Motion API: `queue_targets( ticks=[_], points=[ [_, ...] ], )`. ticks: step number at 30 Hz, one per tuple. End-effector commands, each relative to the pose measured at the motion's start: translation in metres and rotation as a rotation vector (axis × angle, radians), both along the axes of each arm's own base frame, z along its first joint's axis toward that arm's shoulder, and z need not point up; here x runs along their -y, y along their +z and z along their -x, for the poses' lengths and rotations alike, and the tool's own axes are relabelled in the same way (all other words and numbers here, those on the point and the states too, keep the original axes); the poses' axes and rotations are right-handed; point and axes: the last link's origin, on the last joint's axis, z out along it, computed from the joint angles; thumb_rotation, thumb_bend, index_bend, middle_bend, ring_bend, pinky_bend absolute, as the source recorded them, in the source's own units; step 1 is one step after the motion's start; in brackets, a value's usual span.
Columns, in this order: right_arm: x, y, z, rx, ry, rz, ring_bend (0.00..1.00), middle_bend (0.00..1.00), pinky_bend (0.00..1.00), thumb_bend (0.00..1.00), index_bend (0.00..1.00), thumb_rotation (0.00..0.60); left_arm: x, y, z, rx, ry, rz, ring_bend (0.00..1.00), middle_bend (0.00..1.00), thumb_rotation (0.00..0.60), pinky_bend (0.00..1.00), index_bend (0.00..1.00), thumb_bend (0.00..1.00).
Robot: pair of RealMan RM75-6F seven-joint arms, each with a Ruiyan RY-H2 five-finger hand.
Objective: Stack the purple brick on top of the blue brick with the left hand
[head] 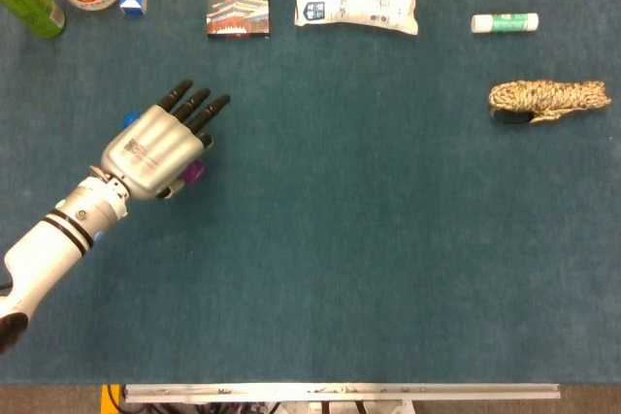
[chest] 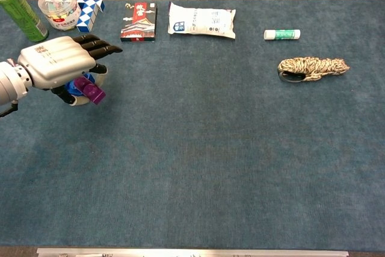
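My left hand (head: 155, 149) (chest: 57, 61) hovers above the left part of the blue cloth, holding the small purple brick (head: 194, 173) (chest: 93, 92) pinched under it, lifted off the cloth. The other fingers stretch out flat. The blue brick (head: 130, 119) (chest: 76, 84) lies directly beneath the hand, and only slivers of it peek out. The purple brick hangs just to the right of it. My right hand appears in neither view.
Along the far edge stand a green can (chest: 22, 11), a clear tub (chest: 59, 9), a blue-white snake puzzle (chest: 90, 13), a dark box (chest: 138, 22) and a white packet (chest: 201, 20). A glue stick (chest: 281, 34) and a rope bundle (chest: 313, 67) lie at right.
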Motion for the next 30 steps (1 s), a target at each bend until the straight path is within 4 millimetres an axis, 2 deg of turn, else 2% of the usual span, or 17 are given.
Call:
queue_targets(
  ticks=[1, 21, 30],
  points=[
    [0.0, 0.0, 0.0, 0.0, 0.0, 0.0, 0.08, 0.27, 0.21, 0.49, 0.24, 0.6, -0.003, 0.005, -0.001, -0.019, 0.036, -0.02, 0.0, 0.0, 0.6, 0.05, 0.46, 0.26],
    [0.001, -0.001, 0.001, -0.003, -0.008, -0.005, 0.08, 0.27, 0.21, 0.49, 0.24, 0.6, -0.023, 0.013, 0.013, -0.051, 0.195, -0.086, 0.0, 0.0, 0.6, 0.05, 0.46, 0.26],
    [0.002, -0.001, 0.001, -0.005, -0.011, -0.008, 0.08, 0.27, 0.21, 0.49, 0.24, 0.6, -0.026, 0.014, 0.018, -0.068, 0.237, -0.096, 0.0, 0.0, 0.6, 0.05, 0.46, 0.26]
  ],
)
